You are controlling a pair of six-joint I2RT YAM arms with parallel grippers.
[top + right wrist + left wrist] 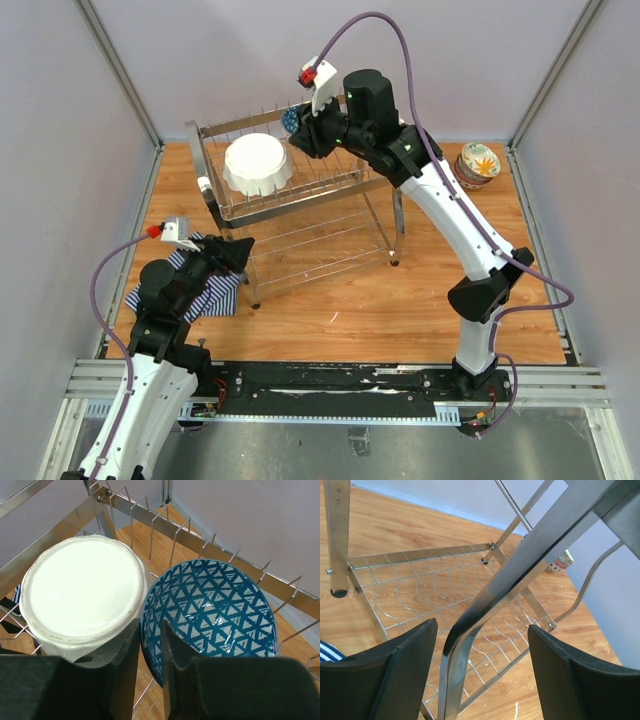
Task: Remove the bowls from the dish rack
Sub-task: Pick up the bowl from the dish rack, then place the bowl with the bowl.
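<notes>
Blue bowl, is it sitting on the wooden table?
No, the blue bowl stands on its edge between the prongs of the dish rack, right beside the white bowl.

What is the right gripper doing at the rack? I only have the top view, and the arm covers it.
Observer: The right gripper straddles the rim of a blue triangle-patterned bowl, one finger inside it and one outside.
Operator: Which side is the outer finger on?
Observer: It is on the side of the white bowl, which stands close beside the blue one with its underside toward the wrist camera.
Operator: And the other arm?
Observer: The left gripper is open around a slanted bar of the dish rack, with a gap showing on each side.
</notes>
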